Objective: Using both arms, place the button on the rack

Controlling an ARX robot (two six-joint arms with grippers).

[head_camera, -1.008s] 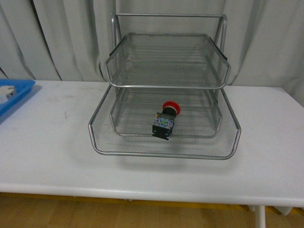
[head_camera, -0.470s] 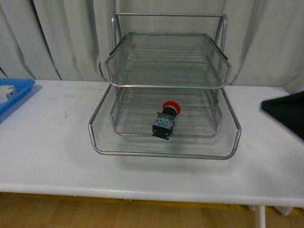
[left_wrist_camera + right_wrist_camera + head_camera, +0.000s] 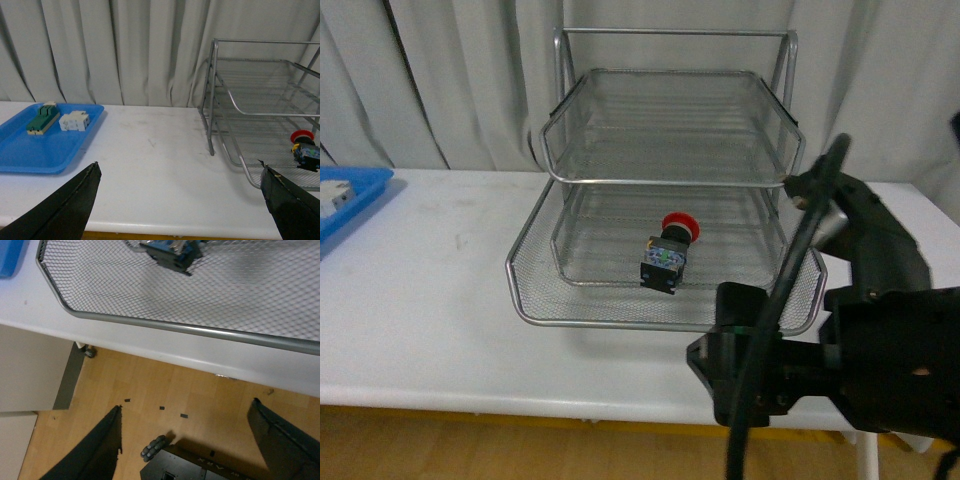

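The button (image 3: 668, 252), with a red cap on a dark body, lies on its side in the lowest tier of the silver wire-mesh rack (image 3: 660, 325). It also shows in the left wrist view (image 3: 304, 147) and the right wrist view (image 3: 172, 251). My right arm (image 3: 880, 350) hangs in front of the table at the lower right. My right gripper (image 3: 186, 407) is open and empty over the floor, below the rack's front rim (image 3: 200, 331). My left gripper (image 3: 179, 166) is open and empty in front of the table, pointing level toward it.
A blue tray (image 3: 45, 145) at the table's left end holds a green-and-cream switch block (image 3: 41, 119) and a white breaker (image 3: 74, 120). Its corner shows in the front view (image 3: 350, 200). The robot's black base (image 3: 200, 465) stands on the wooden floor. Curtains hang behind the table.
My right arm has come into the front view from the right and now fills the lower right, in front of the table edge. The button and rack have not moved.
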